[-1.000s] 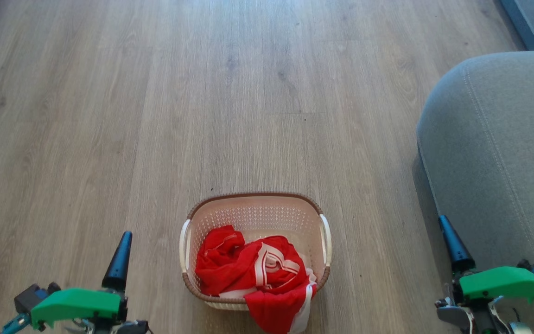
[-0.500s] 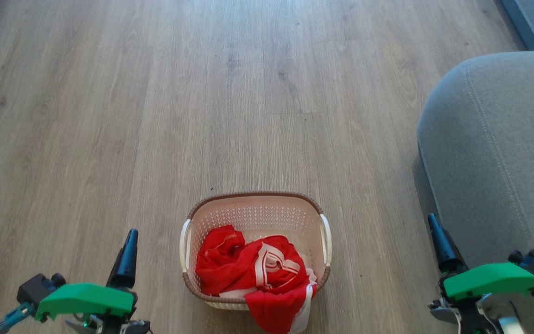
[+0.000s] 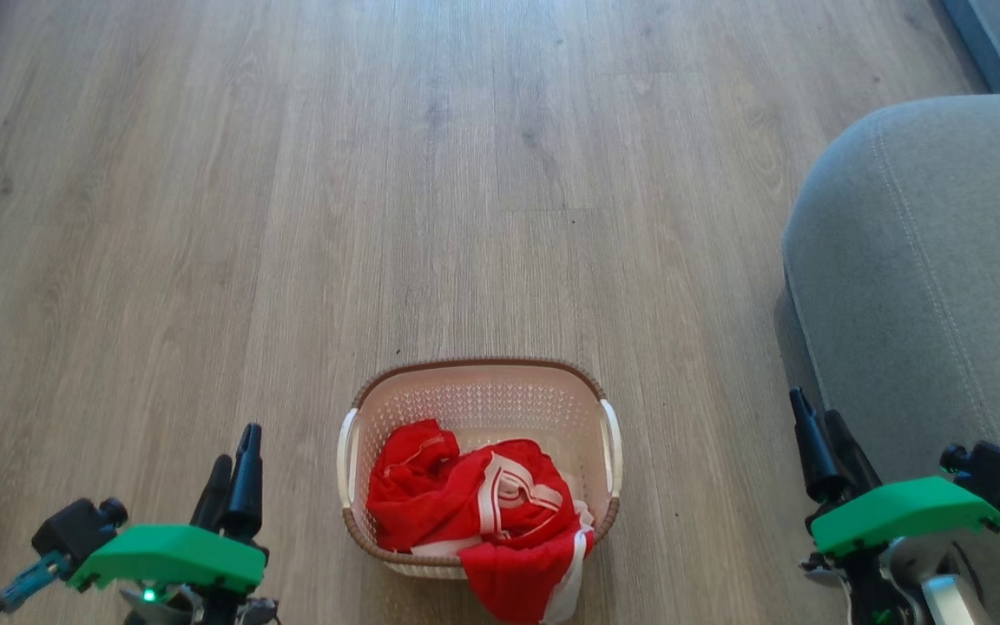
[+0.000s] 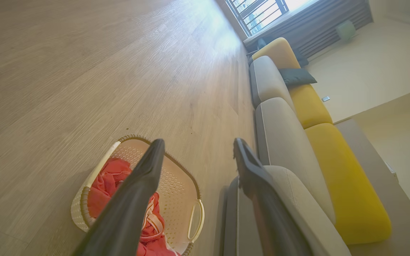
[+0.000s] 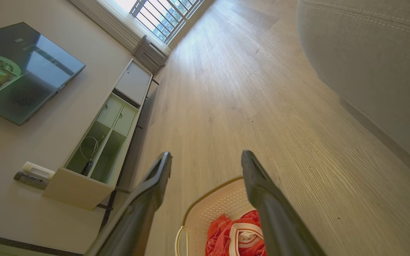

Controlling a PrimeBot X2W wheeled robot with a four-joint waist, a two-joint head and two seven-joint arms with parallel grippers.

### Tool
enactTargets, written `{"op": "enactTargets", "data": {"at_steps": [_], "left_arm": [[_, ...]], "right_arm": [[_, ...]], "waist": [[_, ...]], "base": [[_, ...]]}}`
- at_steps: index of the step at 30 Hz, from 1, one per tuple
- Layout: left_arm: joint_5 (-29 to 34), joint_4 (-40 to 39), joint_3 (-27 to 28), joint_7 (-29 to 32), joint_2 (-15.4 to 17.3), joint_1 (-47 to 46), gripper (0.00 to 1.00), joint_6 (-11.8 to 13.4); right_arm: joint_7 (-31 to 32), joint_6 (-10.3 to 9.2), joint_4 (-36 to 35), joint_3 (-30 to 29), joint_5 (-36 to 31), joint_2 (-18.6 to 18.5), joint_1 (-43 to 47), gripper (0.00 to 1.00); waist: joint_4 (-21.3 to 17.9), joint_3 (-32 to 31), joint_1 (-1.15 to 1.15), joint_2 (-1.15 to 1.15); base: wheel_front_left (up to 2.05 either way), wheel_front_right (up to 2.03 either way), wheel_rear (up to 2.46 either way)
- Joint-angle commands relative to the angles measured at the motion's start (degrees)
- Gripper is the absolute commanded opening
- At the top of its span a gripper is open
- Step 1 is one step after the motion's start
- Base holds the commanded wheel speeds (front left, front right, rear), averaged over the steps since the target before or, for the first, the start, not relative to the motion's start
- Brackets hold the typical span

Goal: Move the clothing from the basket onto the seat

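Note:
Red clothing with white stripes [image 3: 487, 512] lies crumpled in the cream basket [image 3: 478, 391] on the floor, one end hanging over the near rim. The grey-green seat [image 3: 934, 286] rises at the right. My left gripper [image 3: 235, 451] hovers left of the basket, open and empty. My right gripper [image 3: 821, 434] hangs between basket and seat, open and empty too. In the left wrist view the gripper [image 4: 198, 144] frames the basket [image 4: 176, 185] and clothing [image 4: 109, 177]. The right wrist view has the basket [image 5: 222, 206] and clothing [image 5: 237, 233] low in the picture.
Wood floor [image 3: 378, 174] stretches ahead of the basket. A grey and yellow sofa [image 4: 311, 106] runs beside the seat toward a window. A white TV cabinet [image 5: 105, 142] and a wall screen [image 5: 16, 71] stand on the opposite side.
Both grippers have turned a little, so a second finger now shows on each. The right gripper has edged left and up the view; the left one has drifted slightly right.

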Motion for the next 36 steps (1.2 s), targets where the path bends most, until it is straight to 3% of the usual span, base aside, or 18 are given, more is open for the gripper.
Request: {"op": "enactTargets", "data": {"at_steps": [1,36], "left_arm": [[1.94,-2.18,0.81,-0.94,0.54,-2.92,1.00,0.30],[26.21,-4.16,0.38,-6.81,0.76,-2.88,1.00,2.01]], "right_arm": [[-0.93,0.23,-2.01,0.96,-2.03,-1.04,-2.79,1.00],[-6.84,0.37,-0.90,5.60,-25.43,-2.09,-3.30,1.00]], "waist": [[0.00,-0.04,-0.01,0.00],[-0.25,-0.11,-0.01,0.00]], "base": [[0.00,0.00,0.00],[0.00,0.00,0.00]]}}
